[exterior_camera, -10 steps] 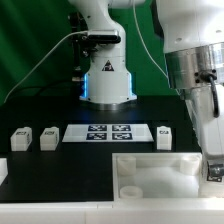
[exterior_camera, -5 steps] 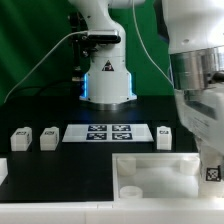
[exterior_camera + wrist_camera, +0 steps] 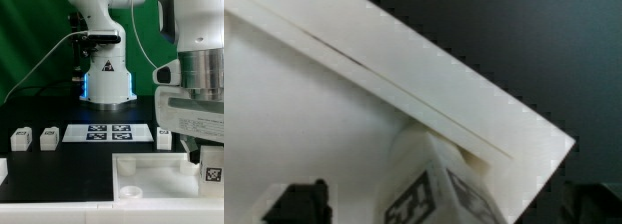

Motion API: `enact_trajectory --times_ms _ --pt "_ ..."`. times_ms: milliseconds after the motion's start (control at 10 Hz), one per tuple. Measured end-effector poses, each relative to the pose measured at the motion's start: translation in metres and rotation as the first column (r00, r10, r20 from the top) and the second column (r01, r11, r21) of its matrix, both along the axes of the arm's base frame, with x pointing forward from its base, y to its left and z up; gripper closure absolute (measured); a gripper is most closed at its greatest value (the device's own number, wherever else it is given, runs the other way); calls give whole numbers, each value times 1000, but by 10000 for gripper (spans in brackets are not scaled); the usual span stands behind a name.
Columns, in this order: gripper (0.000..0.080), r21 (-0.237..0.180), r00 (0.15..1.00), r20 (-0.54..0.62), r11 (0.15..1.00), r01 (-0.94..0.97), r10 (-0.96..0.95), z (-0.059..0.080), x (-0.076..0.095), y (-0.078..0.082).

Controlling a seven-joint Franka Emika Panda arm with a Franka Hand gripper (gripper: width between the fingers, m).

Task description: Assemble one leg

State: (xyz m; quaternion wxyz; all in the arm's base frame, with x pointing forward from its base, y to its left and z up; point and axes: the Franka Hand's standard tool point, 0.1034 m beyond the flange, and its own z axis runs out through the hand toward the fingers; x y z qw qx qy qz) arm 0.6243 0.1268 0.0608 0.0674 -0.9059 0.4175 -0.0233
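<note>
My gripper (image 3: 211, 160) is at the exterior view's right, open around a small white leg (image 3: 212, 171) with a black-and-white tag. The leg is over the right part of the large white rimmed panel (image 3: 150, 172). In the wrist view the leg (image 3: 434, 188) stands between my dark fingers (image 3: 297, 203), with the gripper (image 3: 441, 207) above the panel (image 3: 313, 120) near its corner. Other legs lie on the black table: two at the left (image 3: 20, 138) (image 3: 48, 137) and one right of the marker board (image 3: 165, 135).
The marker board (image 3: 105, 132) lies flat in the middle of the table. The robot base (image 3: 108, 80) stands behind it. Part of another white piece (image 3: 3, 171) shows at the left edge. The panel has a round hole (image 3: 129, 190) near its front left corner.
The hand has turned about its own axis and now shows its broad side. The leg stays between the now open jaws at nearly the same spot over the panel.
</note>
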Motion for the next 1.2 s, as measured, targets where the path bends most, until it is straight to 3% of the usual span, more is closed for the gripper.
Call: enact_trajectory --times_ms 100,300,400,600,700,800,1000,1200 --pt "151 -33 988 0 988 -153 153 1 1 -2" --pt "151 -130 890 0 883 -451 455 9 11 1" --pt "151 -128 887 0 879 -459 462 7 10 1" --pt "395 -125 902 0 894 -429 433 7 10 -1" --pt "395 -120 930 -2 924 -364 366 7 10 -4" --pt "504 -111 958 -2 952 -285 287 6 9 -5" --pt "504 -84 996 -3 993 -84 84 6 10 -8" --pt "504 -17 980 -27 980 197 -197 6 10 -11"
